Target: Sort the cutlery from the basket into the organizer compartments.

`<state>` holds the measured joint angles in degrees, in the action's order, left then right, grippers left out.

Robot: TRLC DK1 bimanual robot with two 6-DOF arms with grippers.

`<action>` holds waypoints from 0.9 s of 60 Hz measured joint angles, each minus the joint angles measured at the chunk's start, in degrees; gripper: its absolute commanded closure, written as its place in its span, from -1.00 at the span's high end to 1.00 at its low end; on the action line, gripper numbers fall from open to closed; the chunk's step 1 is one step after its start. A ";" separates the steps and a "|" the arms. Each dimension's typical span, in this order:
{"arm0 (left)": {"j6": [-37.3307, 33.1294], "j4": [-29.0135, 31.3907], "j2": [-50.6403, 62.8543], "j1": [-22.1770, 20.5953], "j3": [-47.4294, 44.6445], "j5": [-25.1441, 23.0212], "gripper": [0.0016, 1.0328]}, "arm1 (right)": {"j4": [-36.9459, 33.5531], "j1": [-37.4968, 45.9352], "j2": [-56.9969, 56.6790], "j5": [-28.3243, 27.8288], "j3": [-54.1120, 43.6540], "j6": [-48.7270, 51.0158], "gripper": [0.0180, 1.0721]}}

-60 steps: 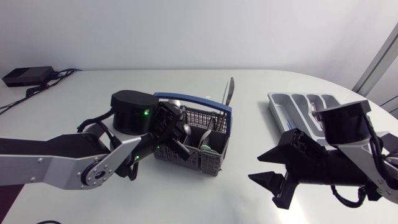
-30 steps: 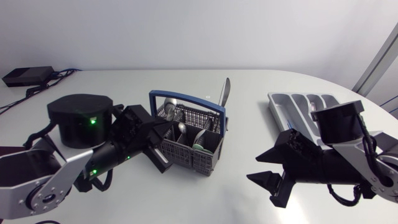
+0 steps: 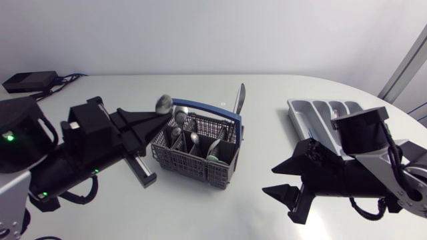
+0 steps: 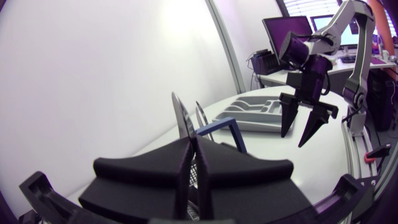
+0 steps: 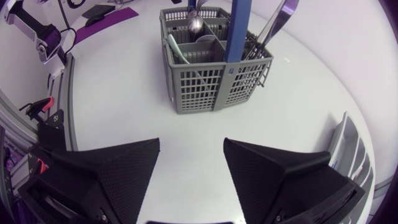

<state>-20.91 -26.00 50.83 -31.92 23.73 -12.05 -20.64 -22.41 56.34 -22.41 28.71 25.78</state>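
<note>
The grey mesh basket (image 3: 200, 160) with a blue handle (image 3: 230, 119) stands mid-table, holding several spoons (image 3: 192, 139) and an upright knife (image 3: 240, 99). My left gripper (image 3: 159, 115) hovers just left of the basket's rim, shut on a silver spoon (image 3: 163, 103) whose bowl sticks up past the fingertips. In the left wrist view the spoon (image 4: 181, 117) shows edge-on between the closed fingers (image 4: 208, 155). My right gripper (image 3: 291, 200) stands open over bare table right of the basket (image 5: 211, 81), nothing between its fingers (image 5: 118, 168). The grey organizer (image 3: 313, 113) lies at the right.
A fork (image 3: 335, 113) lies in one organizer compartment. The table's curved edge runs close behind the organizer (image 5: 348, 146). Bare tabletop lies between the basket and the organizer, and in front of the basket.
My left gripper closed on a spoon inside the basket, then pulled back left and up with it. The basket shifted slightly left. The right arm barely moved.
</note>
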 measured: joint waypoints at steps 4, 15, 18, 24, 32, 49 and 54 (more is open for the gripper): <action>1.55 0.46 -0.81 1.22 1.29 -2.97 -0.94 | -0.15 -0.26 -0.35 0.00 0.48 0.00 0.42; 5.68 4.59 -1.73 1.84 5.84 -12.07 -0.94 | -0.98 -0.37 -2.93 -2.49 3.41 -0.02 0.42; 7.61 6.05 -1.33 2.75 6.99 -17.35 -0.94 | -1.36 -0.37 -3.67 -4.22 4.57 -0.04 0.42; 10.78 8.26 1.01 4.50 9.86 -26.60 -0.94 | -1.84 -0.37 -4.28 -7.69 6.75 -0.22 0.42; 13.35 9.66 4.83 5.20 12.70 -34.86 -0.94 | -3.65 -0.37 -4.26 -13.66 9.90 -0.24 0.42; 16.46 10.78 10.62 5.20 16.63 -43.80 -0.94 | -6.23 -1.75 -0.17 -23.67 18.64 -0.26 0.40; 17.51 10.78 11.87 5.29 17.59 -46.12 -0.94 | -6.97 -2.38 1.11 -26.40 19.91 -0.24 0.39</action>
<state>-3.40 -15.22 62.70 -26.63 41.32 -58.17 -27.62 -24.80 57.45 -48.82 48.62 25.54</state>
